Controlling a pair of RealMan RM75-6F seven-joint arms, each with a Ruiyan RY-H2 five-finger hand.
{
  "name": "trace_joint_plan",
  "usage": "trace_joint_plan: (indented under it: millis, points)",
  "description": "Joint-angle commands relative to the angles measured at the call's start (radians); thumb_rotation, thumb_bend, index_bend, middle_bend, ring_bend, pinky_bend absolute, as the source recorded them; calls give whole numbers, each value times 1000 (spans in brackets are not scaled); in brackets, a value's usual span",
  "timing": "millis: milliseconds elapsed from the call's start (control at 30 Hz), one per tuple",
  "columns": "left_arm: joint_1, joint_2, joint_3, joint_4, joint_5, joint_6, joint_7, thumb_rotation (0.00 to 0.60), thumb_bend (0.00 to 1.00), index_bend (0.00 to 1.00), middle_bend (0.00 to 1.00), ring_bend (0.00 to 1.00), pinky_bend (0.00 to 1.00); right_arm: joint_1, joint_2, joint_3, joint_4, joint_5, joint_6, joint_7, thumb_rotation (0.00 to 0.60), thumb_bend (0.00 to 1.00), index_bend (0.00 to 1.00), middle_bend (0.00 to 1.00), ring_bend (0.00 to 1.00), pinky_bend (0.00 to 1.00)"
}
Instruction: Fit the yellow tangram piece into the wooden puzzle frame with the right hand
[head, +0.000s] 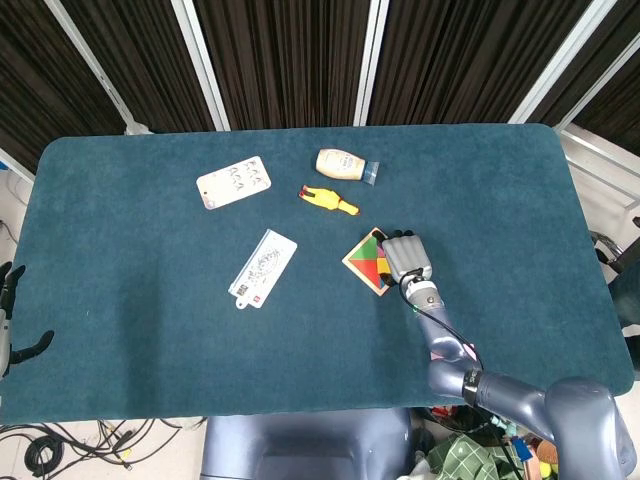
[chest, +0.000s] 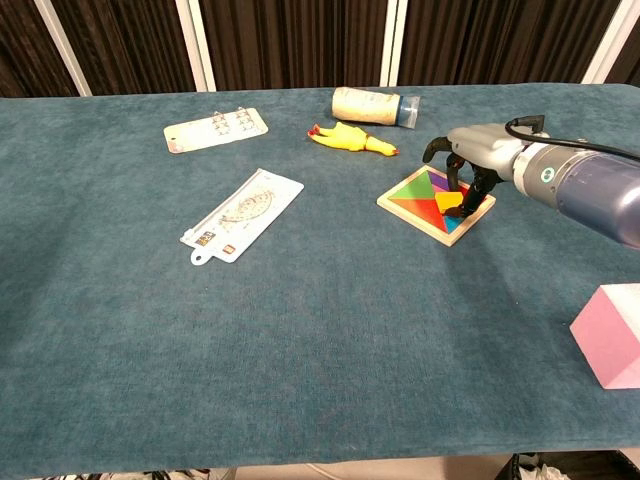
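The wooden puzzle frame (head: 360, 276) (chest: 412, 222) lies right of the table's middle, turned like a diamond and filled with coloured pieces. My right hand (head: 405, 258) (chest: 470, 150) hangs over its right half, fingers curled down into it. The yellow tangram piece (chest: 449, 203) sits low in the frame under those fingertips, which pinch it; the head view shows it partly, beside the hand. My left hand (head: 12, 320) is off the table's left edge, fingers apart and holding nothing.
A mayonnaise bottle (head: 345, 164) (chest: 373, 105) and a yellow rubber chicken (head: 328, 200) (chest: 350, 140) lie just beyond the frame. A blister card (head: 233, 181) (chest: 215, 129) and a flat white package (head: 262, 267) (chest: 243, 213) lie to the left. A pink block (chest: 612, 335) stands near right.
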Motion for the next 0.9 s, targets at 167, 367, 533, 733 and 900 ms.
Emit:
trace_joint_plan:
  millis: [167,367,533,733,900]
  points:
    - [0,0,0,-3,0,2,3,600,213,74,0,0,0,-2,2,0,-3,-1,2,-1,600,260,177,485,223,219]
    - [1,-2,-1,-3,2,6,4,600,212,74,0,0,0,-3,7,6,-9,-1,6,3,600,260,177,485,223,219]
    - [1,-2,-2,-2,-1,4,1,600,213,74,0,0,0,-4,11,8,-11,1,6,3,600,260,178,485,223,218]
    - [1,-2,-2,-3,0,6,3,600,212,74,0,0,0,-5,15,8,-19,0,12,-1,600,260,178,484,222,218]
    - [0,-2,-2,-6,-1,6,7,600,213,74,0,0,0,-4,14,5,-20,1,10,-5,600,260,178,476,222,218]
